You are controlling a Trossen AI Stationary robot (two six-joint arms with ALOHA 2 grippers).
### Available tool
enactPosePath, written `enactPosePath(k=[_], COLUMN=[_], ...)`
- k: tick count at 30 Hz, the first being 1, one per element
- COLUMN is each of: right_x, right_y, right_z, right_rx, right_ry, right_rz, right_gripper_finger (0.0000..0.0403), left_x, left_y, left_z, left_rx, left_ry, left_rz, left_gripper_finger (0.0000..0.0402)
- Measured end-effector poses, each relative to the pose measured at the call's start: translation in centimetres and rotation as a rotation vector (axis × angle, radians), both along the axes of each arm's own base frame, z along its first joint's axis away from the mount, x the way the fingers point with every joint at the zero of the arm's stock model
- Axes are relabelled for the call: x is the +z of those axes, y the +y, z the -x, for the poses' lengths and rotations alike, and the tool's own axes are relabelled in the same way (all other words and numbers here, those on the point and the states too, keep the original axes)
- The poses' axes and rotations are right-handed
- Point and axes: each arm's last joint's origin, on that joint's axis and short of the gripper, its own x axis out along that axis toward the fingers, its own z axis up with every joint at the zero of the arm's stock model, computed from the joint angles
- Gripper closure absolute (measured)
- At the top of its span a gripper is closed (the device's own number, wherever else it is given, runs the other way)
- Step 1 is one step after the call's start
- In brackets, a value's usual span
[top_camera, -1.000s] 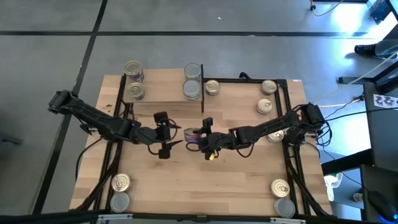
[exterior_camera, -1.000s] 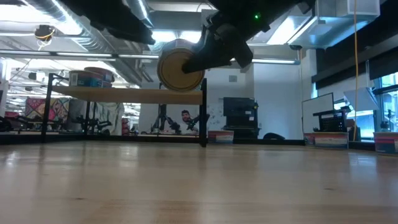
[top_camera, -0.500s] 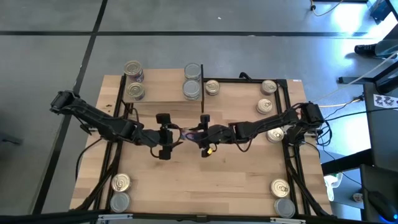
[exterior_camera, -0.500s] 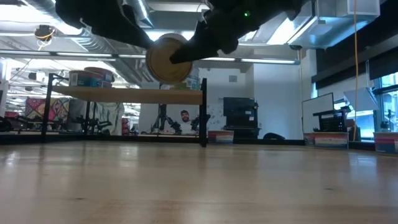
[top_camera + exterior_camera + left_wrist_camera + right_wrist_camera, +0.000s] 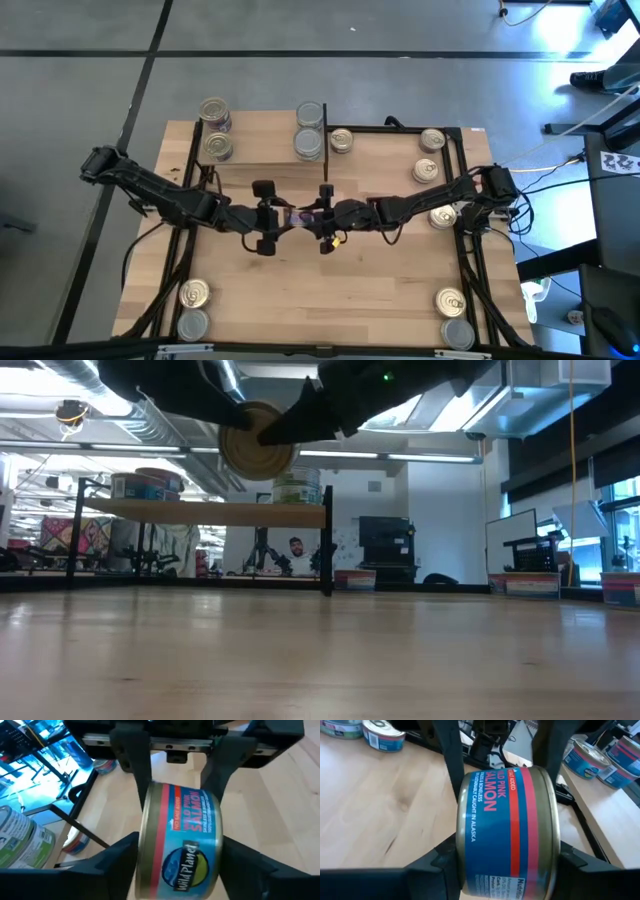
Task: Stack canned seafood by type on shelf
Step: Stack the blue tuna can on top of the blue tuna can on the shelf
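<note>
While both tools grip one salmon tin [image 5: 304,214], several tins on shelf [image 5: 262,147].

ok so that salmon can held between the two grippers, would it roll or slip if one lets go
The salmon can is round, rigid metal held on its side, so it would probably roll once set down. Its glossy label may slip. It looks sealed, so probably dense for its size.

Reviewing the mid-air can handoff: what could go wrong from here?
1. The can hangs above the table, on its side, between the left gripper and right gripper. If the right lets go before the left jaws have closed on it, it may drop and roll.
2. The two grippers nearly meet around the can, so their fingers could collide.
3. The shelf already carries stacked cans; a tilted placement could knock them.
</note>
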Motion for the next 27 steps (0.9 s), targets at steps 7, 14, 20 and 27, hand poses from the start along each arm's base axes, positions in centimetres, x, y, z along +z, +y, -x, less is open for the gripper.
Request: enactPosePath(k=[7, 14, 20, 27], right_x=[0.2, 1.4, 3.2, -0.3], right_y=[0.0, 0.8, 2.3, 2.3], right_z=[-0.1, 1.5, 5.5, 8.2], right_rx=[0.001, -0.015, 0.007, -0.078], right_ry=[-0.016, 0.046, 0.239, 0.477], right_rz=[-0.003, 0.028, 0.018, -0.092], right_gripper_finger=[0.0183, 0.0147, 0.014, 0.0139], left_x=[-0.1, 0.9, 4.2, 7.6], left_y=[0.0, 0.1, 0.9, 2.0], left_z=[0.0, 0.4, 1.2, 2.9], left_rx=[-0.005, 0.02, 0.199, 0.388], left_ry=[0.01, 0.036, 0.131, 0.212], left_rz=[-0.009, -0.013, -0.067, -0.127], left_gripper_finger=[0.0212, 0.0212, 0.0212, 0.0212])
